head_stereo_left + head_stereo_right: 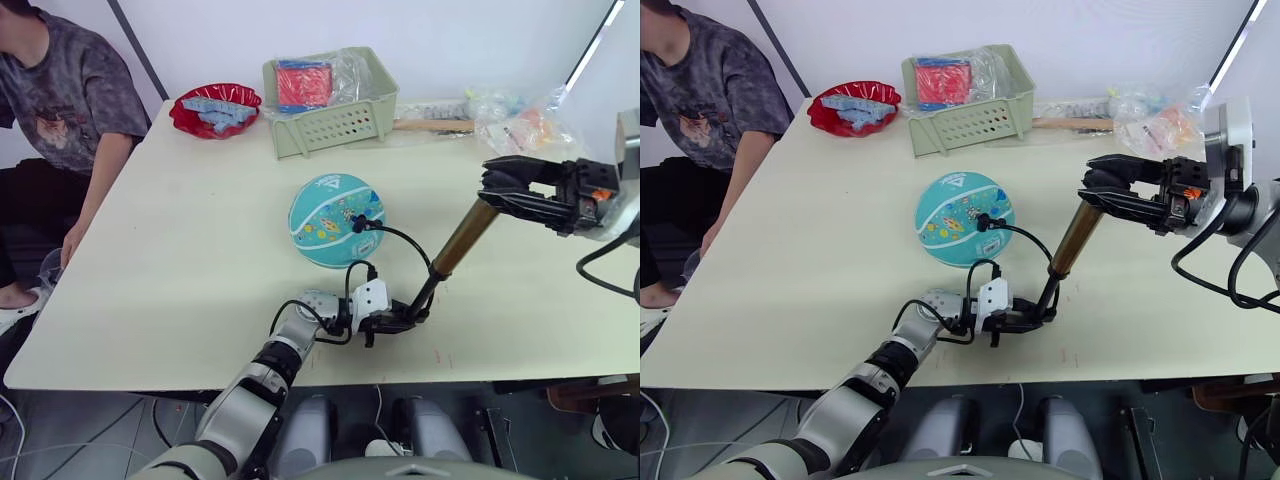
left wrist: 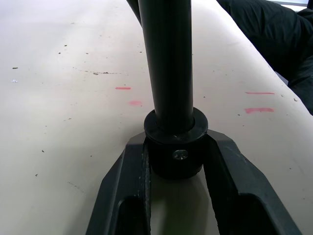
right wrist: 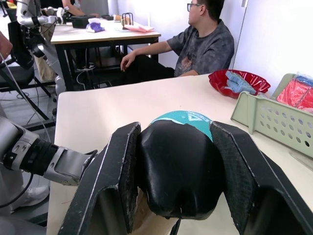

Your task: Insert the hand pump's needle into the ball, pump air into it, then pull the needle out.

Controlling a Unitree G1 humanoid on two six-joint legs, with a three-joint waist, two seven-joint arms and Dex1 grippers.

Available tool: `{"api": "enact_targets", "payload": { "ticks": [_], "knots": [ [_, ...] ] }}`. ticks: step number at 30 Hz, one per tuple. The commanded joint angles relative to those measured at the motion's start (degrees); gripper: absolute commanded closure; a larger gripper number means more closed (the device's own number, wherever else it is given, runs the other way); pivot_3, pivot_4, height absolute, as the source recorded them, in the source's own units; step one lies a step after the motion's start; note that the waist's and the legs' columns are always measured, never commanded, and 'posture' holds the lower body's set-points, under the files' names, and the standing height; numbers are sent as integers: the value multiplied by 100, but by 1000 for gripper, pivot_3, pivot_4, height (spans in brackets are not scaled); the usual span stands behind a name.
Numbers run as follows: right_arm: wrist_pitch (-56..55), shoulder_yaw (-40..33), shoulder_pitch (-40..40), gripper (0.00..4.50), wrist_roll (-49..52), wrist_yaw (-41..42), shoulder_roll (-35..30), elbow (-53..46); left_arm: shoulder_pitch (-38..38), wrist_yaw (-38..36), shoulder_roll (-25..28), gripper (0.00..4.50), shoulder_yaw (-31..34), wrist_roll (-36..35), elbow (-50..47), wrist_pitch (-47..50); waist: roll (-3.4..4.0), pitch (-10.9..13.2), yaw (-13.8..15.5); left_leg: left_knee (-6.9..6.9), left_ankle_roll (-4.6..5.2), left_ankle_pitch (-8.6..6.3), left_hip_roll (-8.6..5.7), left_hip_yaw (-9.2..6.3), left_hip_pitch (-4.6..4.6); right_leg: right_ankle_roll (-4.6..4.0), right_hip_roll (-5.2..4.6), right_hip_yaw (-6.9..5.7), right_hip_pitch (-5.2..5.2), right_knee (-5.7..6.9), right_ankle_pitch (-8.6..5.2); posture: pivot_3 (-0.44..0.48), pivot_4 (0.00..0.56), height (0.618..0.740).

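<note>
The teal ball [image 1: 335, 222] rests mid-table. A black hose [image 1: 405, 240] loops from the hand pump to a small black fitting [image 1: 362, 224] seated on the ball's right side; the needle pin itself is hidden there. The bronze pump [image 1: 465, 237] stands tilted to the ball's right. My left gripper [image 1: 405, 320] is shut on its black bottom cap [image 2: 173, 147] close to the tabletop. My right gripper [image 1: 497, 190] is shut on the black handle [image 3: 178, 171] at the pump's top.
A green basket [image 1: 330, 100], a red bowl [image 1: 215, 108] and plastic bags [image 1: 520, 125] line the table's far edge. A person [image 1: 60, 100] sits at the left side. The table's near edge [image 1: 300, 375] is just behind my left gripper.
</note>
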Motion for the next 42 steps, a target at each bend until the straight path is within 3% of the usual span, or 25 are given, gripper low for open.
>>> {"api": "enact_targets", "payload": {
  "ticks": [1,16,23,33,42],
  "knots": [
    [-272,-141,373,2746,-346,73,-7,-79,229,27,183,3430,-97,250,378,170,-2,-2,0,0,0,0,0,0,1,0,0,0,1,0,0,0,150,738],
    [-1338,1120,1942,2747,-1691,122,720,-14,282,69,193,3430,-107,264,369,143,-49,-45,-3,0,0,0,2,6,26,0,9,7,21,5,-1,0,150,738],
    [-1578,1386,2268,2747,-1945,-32,1048,-81,287,83,178,3430,-118,276,380,128,-61,-59,2,1,0,0,2,6,30,0,8,7,24,5,-1,0,150,738],
    [-1031,582,1528,2747,-1147,-203,873,-349,214,95,152,3430,-133,307,508,81,-46,-52,8,1,0,0,0,8,25,0,6,8,21,5,0,0,150,738],
    [-209,-211,406,2747,-263,-104,245,-152,163,108,128,3430,-142,339,641,0,-33,-38,10,8,0,0,-3,8,14,2,4,9,12,6,2,0,150,738]
  ]
}}
